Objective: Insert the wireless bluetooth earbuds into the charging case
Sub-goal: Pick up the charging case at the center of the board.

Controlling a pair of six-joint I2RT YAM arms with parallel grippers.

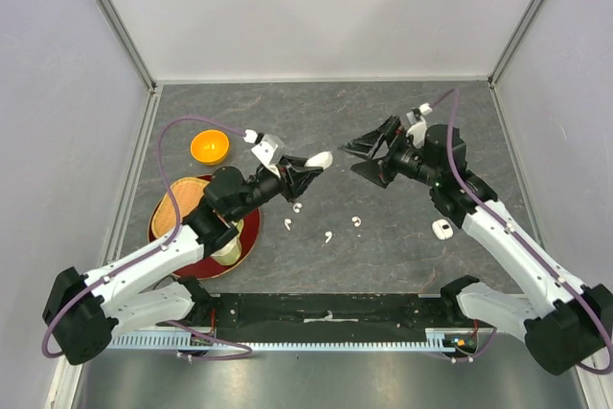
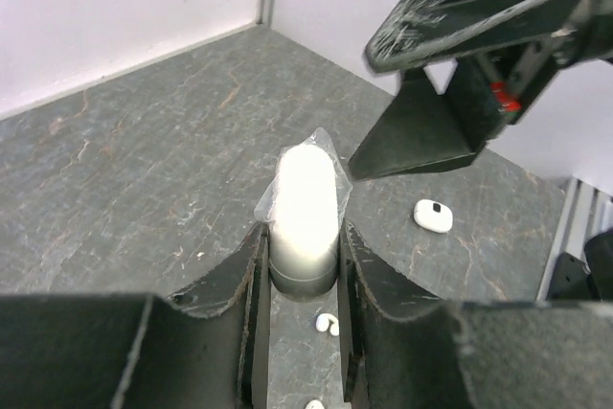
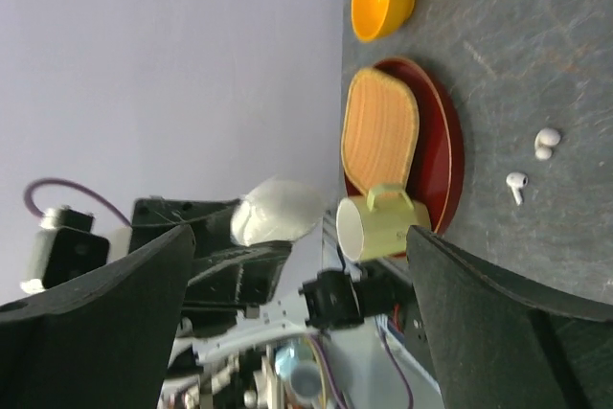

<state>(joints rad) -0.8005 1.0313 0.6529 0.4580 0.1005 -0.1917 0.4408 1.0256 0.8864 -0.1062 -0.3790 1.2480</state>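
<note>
My left gripper (image 1: pixel 311 168) is shut on a white charging case (image 1: pixel 320 159) and holds it above the table; in the left wrist view the case (image 2: pixel 306 203) stands up between the fingers (image 2: pixel 251 265). My right gripper (image 1: pixel 370 154) is open and empty, facing the case from the right, apart from it. In the right wrist view the held case (image 3: pixel 278 210) shows beyond the open jaws. Several tiny white earbuds (image 1: pixel 328 236) lie on the grey table below the grippers; two show in the right wrist view (image 3: pixel 547 143). A second white case (image 1: pixel 442 228) lies at the right.
An orange bowl (image 1: pixel 209 147) sits at the back left. A red plate (image 1: pixel 251 233) at the left carries a woven mat (image 1: pixel 176 203) and a pale green cup (image 1: pixel 227 251). Grey walls enclose the table on three sides.
</note>
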